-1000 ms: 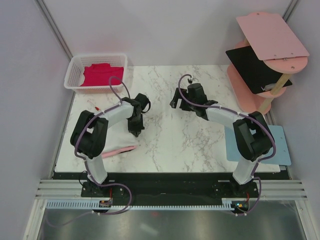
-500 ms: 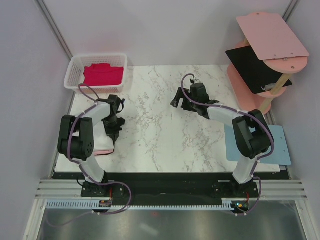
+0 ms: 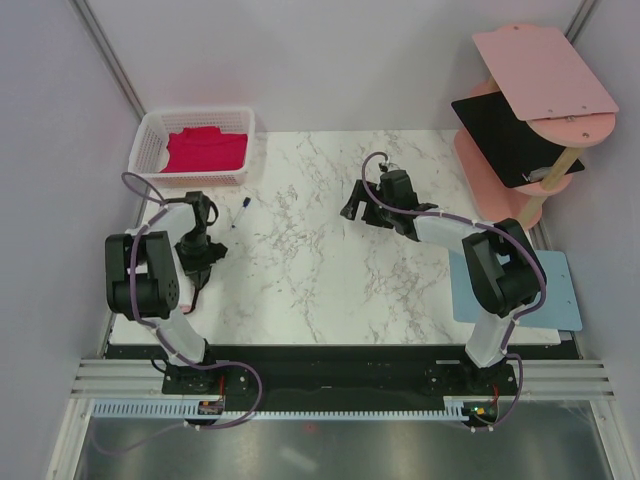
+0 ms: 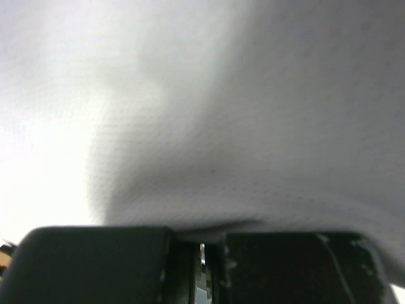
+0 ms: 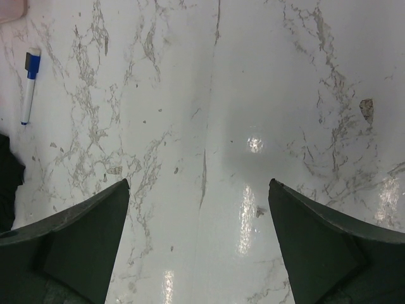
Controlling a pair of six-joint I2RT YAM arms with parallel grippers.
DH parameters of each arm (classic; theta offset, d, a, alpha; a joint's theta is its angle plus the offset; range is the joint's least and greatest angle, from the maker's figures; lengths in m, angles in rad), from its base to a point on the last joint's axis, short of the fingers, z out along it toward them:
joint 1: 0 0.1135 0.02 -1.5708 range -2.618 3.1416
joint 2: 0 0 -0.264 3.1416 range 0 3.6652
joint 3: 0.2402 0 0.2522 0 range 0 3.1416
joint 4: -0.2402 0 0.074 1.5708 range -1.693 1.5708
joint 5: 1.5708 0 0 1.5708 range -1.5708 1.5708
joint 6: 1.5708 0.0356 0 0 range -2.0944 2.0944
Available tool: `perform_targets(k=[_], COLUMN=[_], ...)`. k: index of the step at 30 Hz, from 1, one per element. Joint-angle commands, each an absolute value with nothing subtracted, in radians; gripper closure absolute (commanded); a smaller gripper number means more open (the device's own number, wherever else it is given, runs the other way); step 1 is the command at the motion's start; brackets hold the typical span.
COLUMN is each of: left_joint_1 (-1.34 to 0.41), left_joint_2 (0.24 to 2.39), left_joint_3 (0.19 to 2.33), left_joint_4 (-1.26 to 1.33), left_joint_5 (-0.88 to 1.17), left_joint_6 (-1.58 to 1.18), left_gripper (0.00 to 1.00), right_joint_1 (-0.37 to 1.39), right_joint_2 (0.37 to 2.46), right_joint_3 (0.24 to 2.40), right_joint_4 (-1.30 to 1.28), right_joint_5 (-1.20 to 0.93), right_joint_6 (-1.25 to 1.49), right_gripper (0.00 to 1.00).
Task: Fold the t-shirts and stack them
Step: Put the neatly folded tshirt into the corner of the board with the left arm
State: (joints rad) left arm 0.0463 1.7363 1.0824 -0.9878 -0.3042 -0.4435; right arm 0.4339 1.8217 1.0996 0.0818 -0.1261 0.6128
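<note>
One white t-shirt [image 4: 190, 126] pinched by left jaws, right jaws open

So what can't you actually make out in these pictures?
- Left wrist view: blurred pale cloth fills the frame; which shirt, unclear.
- Top view: left gripper tips hidden by its own arm.
- Top view: black thing on the shelf, half under the top board.

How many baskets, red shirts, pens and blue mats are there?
White plastic mesh basket: 1
Magenta-red cloth t-shirt: 1
White pen with blue cap: 1
Flat light-blue rectangular mat: 1
Total: 4
</note>
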Motion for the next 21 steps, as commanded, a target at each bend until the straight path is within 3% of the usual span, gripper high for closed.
perform_targets(k=[1, 6, 8, 9, 10, 12, 17, 21], left_joint_1=[0.069, 0.045, 0.031, 0.020, 0.012, -0.033, -0.094, -0.101], left_joint_2=[1.684, 1.570, 1.528, 1.504, 1.461, 1.404, 1.330, 1.282], left_joint_3=[1.138, 1.201, 1.226, 1.250, 1.262, 1.305, 1.358, 1.298], left_joint_4=[-1.020, -1.023, -1.022, -1.019, -1.012, -0.997, -0.863, -0.663], left_joint_5=[-0.362, -0.283, -0.249, -0.206, -0.192, -0.181, -0.065, 0.202], left_joint_6=[-0.396, -0.358, -0.345, -0.339, -0.337, -0.331, -0.282, -0.261], left_gripper=[0.98, 0.98, 0.91, 0.75, 0.26, 0.04, 0.00, 0.00], right_joint_1=[0.428, 0.425, 0.420, 0.420, 0.419, 0.416, 0.402, 0.367], right_joint_2=[1.796, 1.779, 1.770, 1.767, 1.764, 1.758, 1.761, 1.756], right_joint_3=[1.092, 1.101, 1.106, 1.109, 1.111, 1.114, 1.127, 1.124], right_joint_4=[0.097, 0.078, 0.066, 0.063, 0.058, 0.052, 0.032, 0.026], right_joint_5=[-0.121, -0.104, -0.097, -0.095, -0.088, -0.081, -0.072, -0.063], right_joint_6=[0.589, 0.571, 0.563, 0.560, 0.558, 0.548, 0.520, 0.465], right_gripper=[0.02, 0.02, 0.02, 0.02, 0.02, 0.02, 0.02, 0.02])
